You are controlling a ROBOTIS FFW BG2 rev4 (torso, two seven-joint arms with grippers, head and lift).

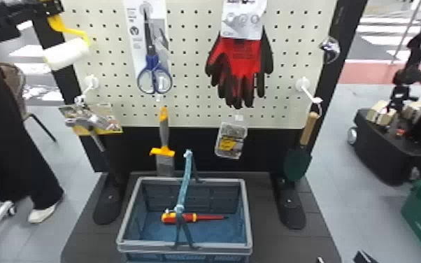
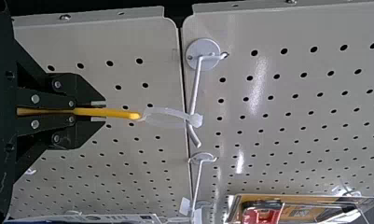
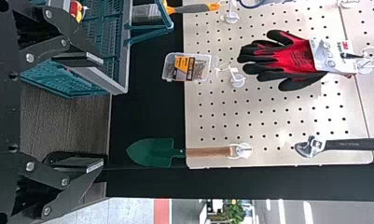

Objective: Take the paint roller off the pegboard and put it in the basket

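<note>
1. Head view: the left gripper (image 1: pixel 53 8) was up beside the left edge of the pegboard (image 1: pixel 188 63), with the paint roller (image 1: pixel 66 54) hanging just below its fingers, white sleeve lowest.
2. In the left wrist view, that gripper was clenched on the roller's yellow handle (image 2: pixel 119 113), whose end stuck out past the fingertips. From that end, a clear loop (image 2: pixel 165 110) ran on ahead of the fingers to a metal hook (image 2: pixel 193 93) and passed around it.
3. The basket (image 1: pixel 143 246) stood well below the left gripper and to its right, a red and yellow screwdriver (image 1: pixel 167 218) lying inside. The scissors (image 1: pixel 154 75) and red and black gloves (image 1: pixel 241 63) hung to that gripper's right, the gloves farther off.
4. The right gripper (image 1: pixel 341 259) held nothing, its fingers spread wide apart. The basket was to its left, and the green trowel (image 1: pixel 297 164) hung ahead of it, beyond the fingertips.
</note>
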